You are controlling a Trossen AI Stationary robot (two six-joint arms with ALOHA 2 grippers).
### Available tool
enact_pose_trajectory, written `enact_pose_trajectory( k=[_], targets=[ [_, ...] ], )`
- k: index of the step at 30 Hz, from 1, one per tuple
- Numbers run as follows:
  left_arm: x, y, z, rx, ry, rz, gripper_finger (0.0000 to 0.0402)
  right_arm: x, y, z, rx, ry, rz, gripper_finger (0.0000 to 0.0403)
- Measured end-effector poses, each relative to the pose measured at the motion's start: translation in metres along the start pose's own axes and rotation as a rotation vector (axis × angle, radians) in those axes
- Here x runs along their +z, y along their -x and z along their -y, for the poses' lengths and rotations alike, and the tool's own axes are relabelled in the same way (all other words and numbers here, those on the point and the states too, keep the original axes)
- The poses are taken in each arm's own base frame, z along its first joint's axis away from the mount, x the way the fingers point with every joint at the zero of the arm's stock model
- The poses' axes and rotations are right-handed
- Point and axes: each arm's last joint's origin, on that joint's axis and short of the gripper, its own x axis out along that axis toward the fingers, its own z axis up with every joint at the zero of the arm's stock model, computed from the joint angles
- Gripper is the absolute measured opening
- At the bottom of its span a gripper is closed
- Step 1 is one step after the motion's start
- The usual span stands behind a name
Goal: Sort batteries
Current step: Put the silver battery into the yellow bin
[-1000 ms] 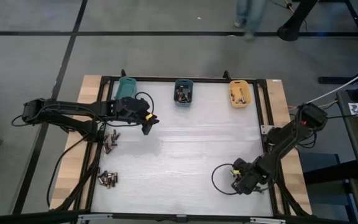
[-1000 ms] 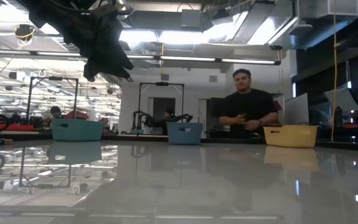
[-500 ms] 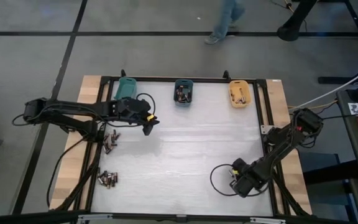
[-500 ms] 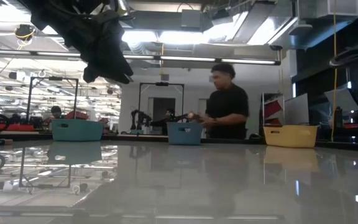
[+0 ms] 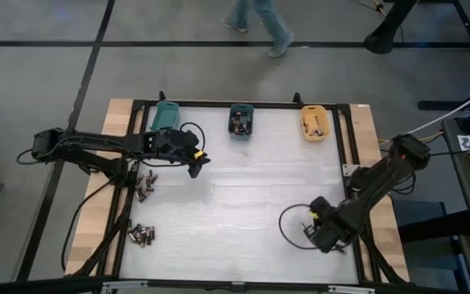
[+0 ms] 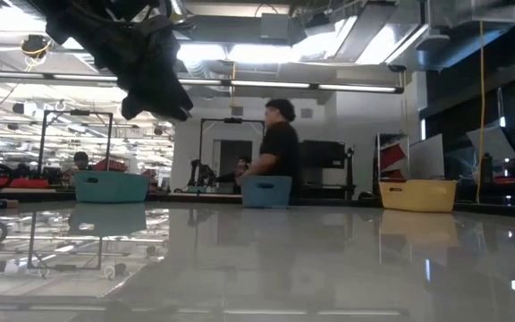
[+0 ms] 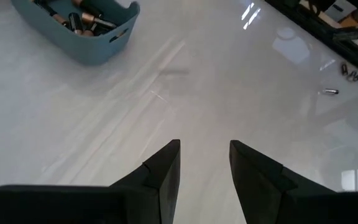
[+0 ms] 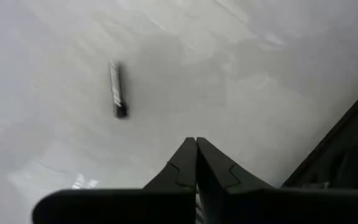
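High view: the white table point(image 5: 235, 204) carried three bins along its far edge, a teal bin point(image 5: 166, 115), a blue bin point(image 5: 241, 120) and an orange bin point(image 5: 314, 122); the blue and orange bins each contained batteries. Two loose clusters of batteries point(image 5: 144, 186) lay near the table's left edge, one nearer the bins and one point(image 5: 140, 235) toward the near edge. A person point(image 5: 259, 20) was on the floor beyond the table; the low view showed the same person point(image 6: 278, 148) behind the blue bin point(image 6: 265, 191).

The left end effector point(image 5: 194, 166) hung above the table between the teal and blue bins. The left wrist view showed its fingers point(image 7: 165, 171) parted with nothing between them, the blue bin point(image 7: 79, 28) ahead.

The right end effector point(image 5: 310, 229) was near the table's right near corner. In the right wrist view its fingers point(image 8: 185, 163) were pressed together and held nothing; a single battery point(image 8: 117, 89) lay on the table just ahead, apart from the fingertips.
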Motion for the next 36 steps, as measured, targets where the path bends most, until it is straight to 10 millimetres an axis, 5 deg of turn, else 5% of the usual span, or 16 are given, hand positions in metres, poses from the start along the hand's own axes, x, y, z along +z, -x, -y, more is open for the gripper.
enact_pose_trajectory(
  k=[10,17,26,36],
  targets=[
    [0.001,0.000,0.001,-0.008,-0.017,0.014,0.0129,0.032,0.052,0.033,0.195,-0.128,0.158,0.0011],
    [0.001,0.000,0.001,-0.024,0.019,0.004,0.0129,0.050,0.069,0.034,0.387,-0.112,0.251,0.0084],
    [0.007,0.000,0.002,-0.052,0.084,0.060,0.0129,0.049,0.035,0.003,0.376,-0.065,0.165,0.0205],
    [0.080,0.034,0.025,-0.240,-0.027,0.352,0.0129,0.034,-0.010,-0.036,0.305,0.021,0.050,0.0201]
  ],
)
